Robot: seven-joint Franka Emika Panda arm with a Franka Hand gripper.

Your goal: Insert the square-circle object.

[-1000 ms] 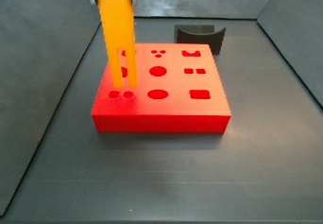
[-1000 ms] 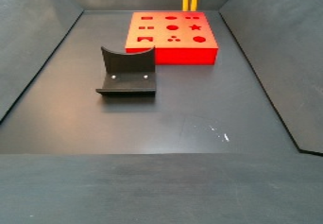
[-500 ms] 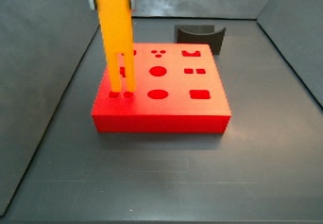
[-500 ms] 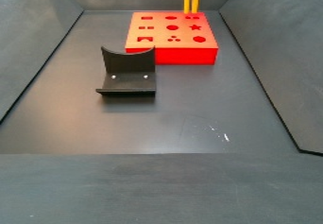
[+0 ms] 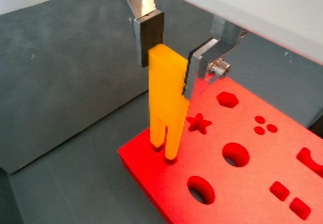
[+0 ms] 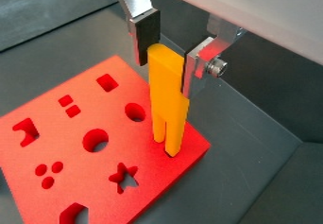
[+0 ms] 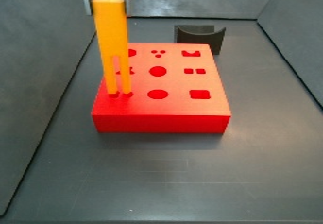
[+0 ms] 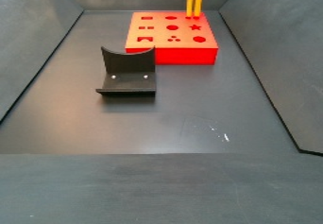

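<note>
On red block (image 7: 161, 95) corner — bar (image 5: 165, 95) upright | tool (image 5: 176, 48) closed, bar in all views

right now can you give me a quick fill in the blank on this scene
1. The orange bar stands with its prongs at a corner of the ____ block.
2. The gripper has its jaws on either side of the bar's ____ end.
3. The dark curved block rests on the ____, apart from the block with holes.

Answers: red; upper; floor
</note>
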